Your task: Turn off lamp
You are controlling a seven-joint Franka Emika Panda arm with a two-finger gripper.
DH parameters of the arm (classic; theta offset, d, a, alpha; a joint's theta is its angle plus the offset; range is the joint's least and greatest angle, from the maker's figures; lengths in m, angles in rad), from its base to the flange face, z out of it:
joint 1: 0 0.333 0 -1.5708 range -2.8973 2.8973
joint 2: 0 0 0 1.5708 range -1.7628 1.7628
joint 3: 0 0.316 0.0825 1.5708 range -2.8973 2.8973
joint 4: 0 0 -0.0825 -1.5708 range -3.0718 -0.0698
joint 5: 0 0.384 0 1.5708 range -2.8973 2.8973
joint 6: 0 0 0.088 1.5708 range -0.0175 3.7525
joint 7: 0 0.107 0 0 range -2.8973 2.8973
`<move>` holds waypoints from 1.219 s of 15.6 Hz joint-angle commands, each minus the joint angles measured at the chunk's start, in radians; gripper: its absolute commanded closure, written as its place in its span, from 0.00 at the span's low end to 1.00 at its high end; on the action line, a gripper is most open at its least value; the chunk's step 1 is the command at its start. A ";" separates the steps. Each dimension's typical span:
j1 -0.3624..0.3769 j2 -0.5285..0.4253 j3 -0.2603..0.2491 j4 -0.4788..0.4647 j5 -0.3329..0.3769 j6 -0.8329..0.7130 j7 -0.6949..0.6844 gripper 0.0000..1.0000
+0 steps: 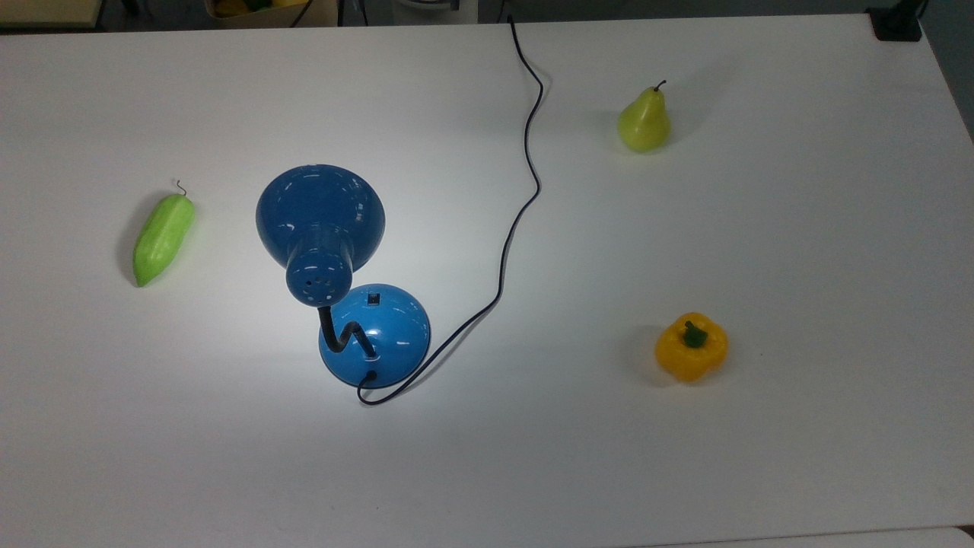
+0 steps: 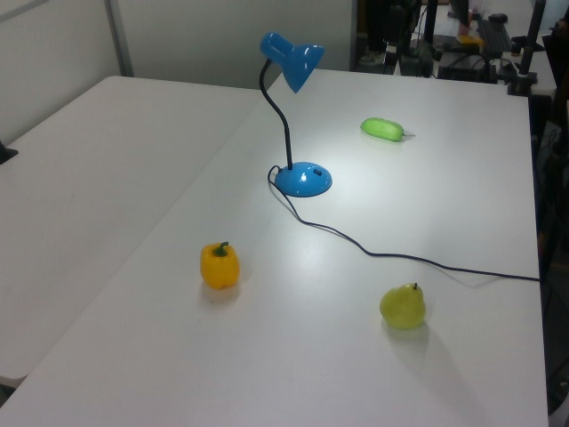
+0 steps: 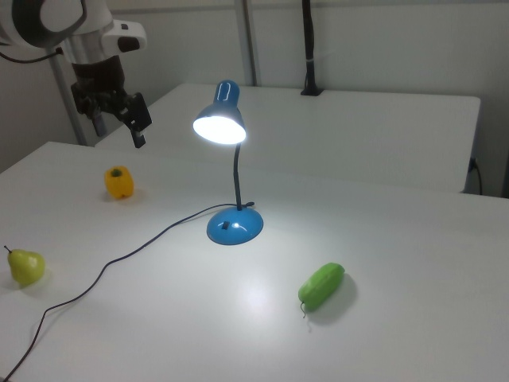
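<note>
White table [image 1: 799,251] spans all three views. The lamp [image 1: 335,266] stands near its middle, left of centre in the top view, and is lit: the shade glows in the right view and a bright pool falls on the table in front of the base. Its bendy neck arches the shade out over the table, which leaves the domed base [image 3: 234,227] uncovered from above; the small black switch [image 1: 373,298] sits on the dome's upper slope, so a press from overhead looks workable. The arm hangs in the upper left of the right view, its tool [image 3: 119,119] held high and well apart from the lamp, above the table's far side near the yellow pepper [image 3: 118,182]; it carries nothing, and it is parted wide. Cord [image 1: 517,221] runs from the base's rear off toward the table edge, passing clear of the switch. Pear [image 1: 644,120], pepper and green cucumber [image 1: 163,237] lie well apart from the base, none in the way; the overhanging shade is likely the main obstacle.
</note>
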 commanded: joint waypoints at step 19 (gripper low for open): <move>0.011 -0.027 -0.005 -0.032 0.017 -0.013 -0.064 0.82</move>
